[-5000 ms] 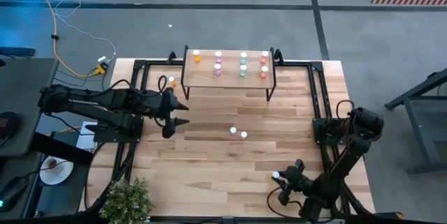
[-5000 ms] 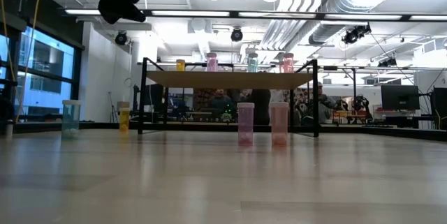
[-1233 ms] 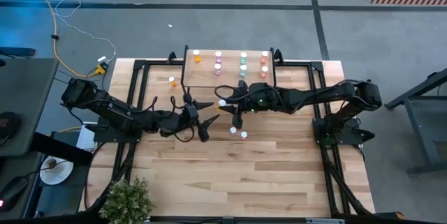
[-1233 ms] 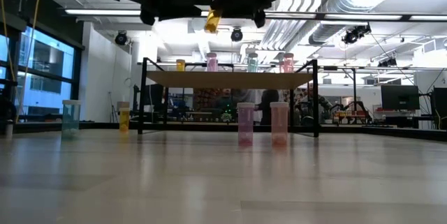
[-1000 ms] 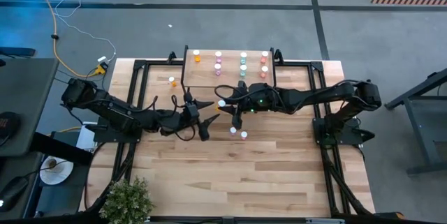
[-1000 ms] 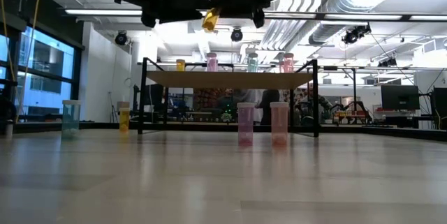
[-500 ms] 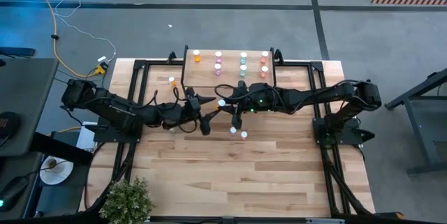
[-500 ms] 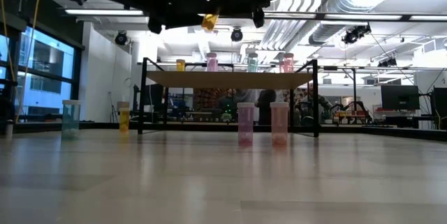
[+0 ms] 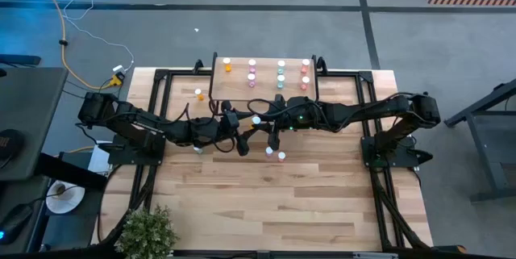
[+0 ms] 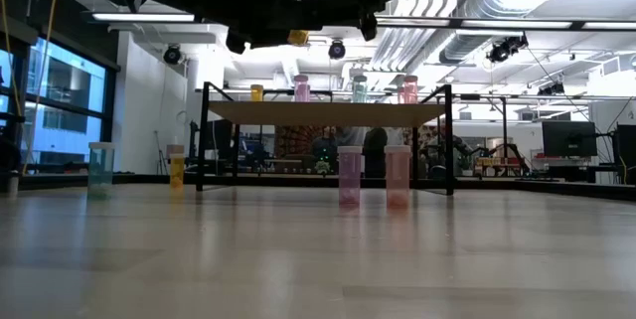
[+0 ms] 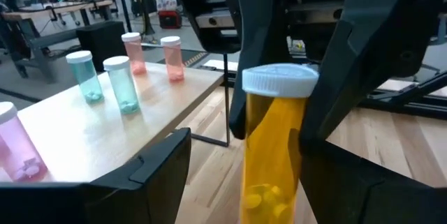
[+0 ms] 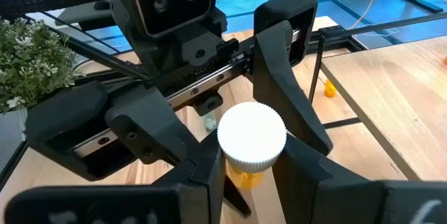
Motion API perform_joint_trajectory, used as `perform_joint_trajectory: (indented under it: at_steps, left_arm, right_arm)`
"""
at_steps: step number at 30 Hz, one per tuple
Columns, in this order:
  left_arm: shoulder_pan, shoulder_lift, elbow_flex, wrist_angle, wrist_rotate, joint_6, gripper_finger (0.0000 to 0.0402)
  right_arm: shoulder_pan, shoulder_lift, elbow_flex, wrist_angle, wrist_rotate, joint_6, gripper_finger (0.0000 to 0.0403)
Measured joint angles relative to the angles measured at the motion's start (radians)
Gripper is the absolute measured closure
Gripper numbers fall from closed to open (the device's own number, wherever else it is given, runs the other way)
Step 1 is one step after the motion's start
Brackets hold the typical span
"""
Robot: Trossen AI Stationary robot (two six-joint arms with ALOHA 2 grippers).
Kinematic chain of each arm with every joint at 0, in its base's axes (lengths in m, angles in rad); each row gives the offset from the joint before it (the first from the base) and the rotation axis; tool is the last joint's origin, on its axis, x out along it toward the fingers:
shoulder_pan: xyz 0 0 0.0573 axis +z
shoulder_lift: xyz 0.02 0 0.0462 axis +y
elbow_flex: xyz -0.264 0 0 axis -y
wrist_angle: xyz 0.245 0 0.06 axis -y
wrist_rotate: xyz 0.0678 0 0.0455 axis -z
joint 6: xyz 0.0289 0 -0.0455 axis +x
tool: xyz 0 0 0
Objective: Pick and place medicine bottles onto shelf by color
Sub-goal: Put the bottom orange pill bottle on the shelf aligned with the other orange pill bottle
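Handoff is happening mid-air in front of the shelf (image 9: pixel 264 77). Over the last second the left gripper (image 9: pixel 239 134) has been closing in on the right gripper (image 9: pixel 260 122); the two are now meeting above the counter (image 9: pixel 266 202), so the transfer looks about to happen, not done yet.

The right gripper's jaws are clamping the orange bottle (image 11: pixel 274 137) by its body, white cap showing in the right wrist view (image 12: pixel 251 135). The left gripper's jaws are standing partly open, holding nothing; in the left wrist view the bottle is sitting upright between its two fingers, apparently not yet touched.

Judging it: the left jaws need to close on the bottle before the right lets go. The orange column on the shelf is at the left end, the left arm's side.

Two pink bottles (image 9: pixel 275 153) are waiting on the counter, just below the grippers in the high view.
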Motion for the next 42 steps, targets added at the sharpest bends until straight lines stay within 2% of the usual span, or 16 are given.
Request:
perform_joint_trajectory:
  at_steps: [9,19,28,42]
  left_arm:
    - [0.000,-0.005,0.000,-0.001,-0.002,0.016,0.0174]
    - [-0.001,-0.005,-0.001,0.000,0.026,0.016,0.0246]
    - [-0.004,-0.006,-0.001,0.001,0.033,0.016,0.0287]
    - [-0.005,-0.006,-0.001,0.002,0.033,0.028,0.0303]
  right_arm:
    - [-0.001,-0.002,0.000,-0.017,0.000,0.000,0.0315]
    - [-0.001,-0.002,0.000,-0.030,0.008,0.001,0.0315]
    - [-0.001,-0.002,0.000,-0.033,0.011,0.001,0.0315]
    - [-0.001,-0.002,0.000,-0.033,0.011,-0.010,0.0311]
